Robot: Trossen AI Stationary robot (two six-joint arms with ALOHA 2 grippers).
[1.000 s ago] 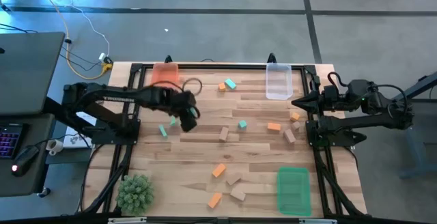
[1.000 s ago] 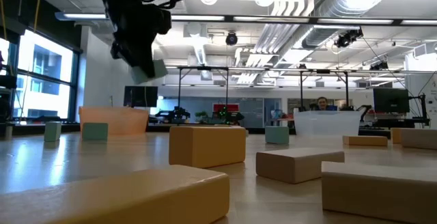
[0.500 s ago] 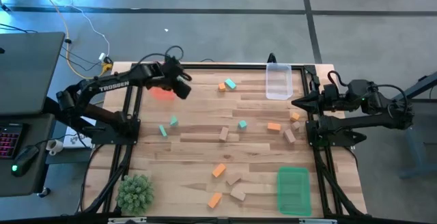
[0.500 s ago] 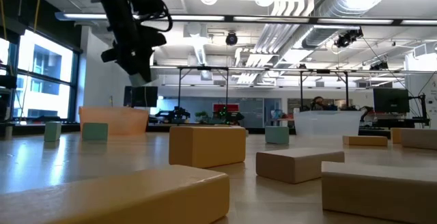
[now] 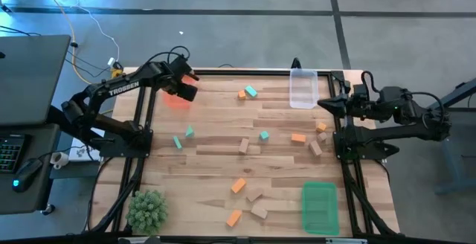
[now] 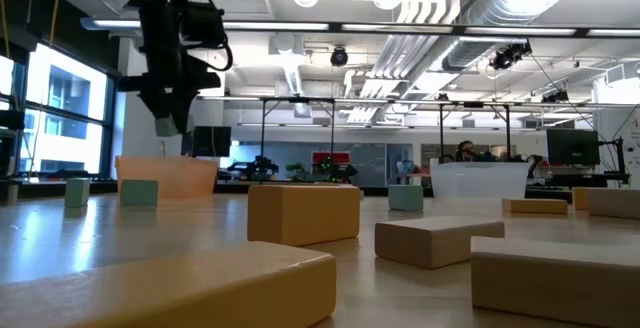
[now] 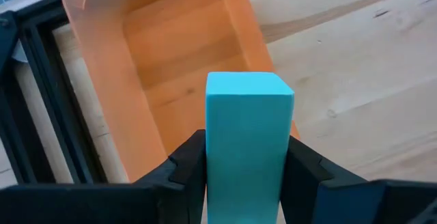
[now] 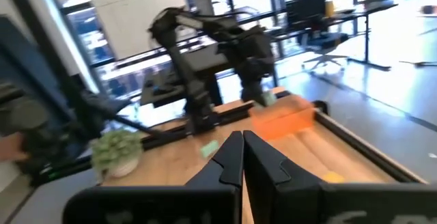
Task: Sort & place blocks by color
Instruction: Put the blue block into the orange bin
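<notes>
My left gripper (image 5: pixel 186 89) hangs over the orange tray (image 5: pixel 177 100) at the table's far left corner, shut on a teal block (image 7: pixel 249 135). In the low view it (image 6: pixel 165 118) stands high above the tray (image 6: pixel 165 176). My right gripper (image 5: pixel 322 102) hovers shut at the table's right edge beside the clear tray (image 5: pixel 303 88) and holds nothing; its wrist view shows the fingers closed (image 8: pixel 242 157). Loose blocks lie flat on the table: teal ones (image 5: pixel 189 132) (image 5: pixel 264 135), orange ones (image 5: pixel 238 186) (image 5: pixel 298 137), tan ones (image 5: pixel 244 146) (image 5: pixel 259 211). My left gripper pinches the teal block between its two fingers (image 7: pixel 188 166), one on each of two opposite side faces (image 7: pixel 215 156). It comes from above, pointing down at a slant. The block's free end (image 7: pixel 249 87) sticks out past the fingertips, lifted clear above the orange tray's hollow (image 7: pixel 181 53).
The green tray (image 5: pixel 320 207) lies near the right near corner and a spiky green plant (image 5: pixel 146 208) at the left near corner. A dark frame rail (image 7: pixel 27 108) runs beside the orange tray. A laptop (image 5: pixel 22 80) sits left of the table.
My left gripper has carried the teal block from over the table's left middle toward the far left corner and now hangs above the orange tray, still shut on the block. My right gripper has shifted a little toward the far edge.
</notes>
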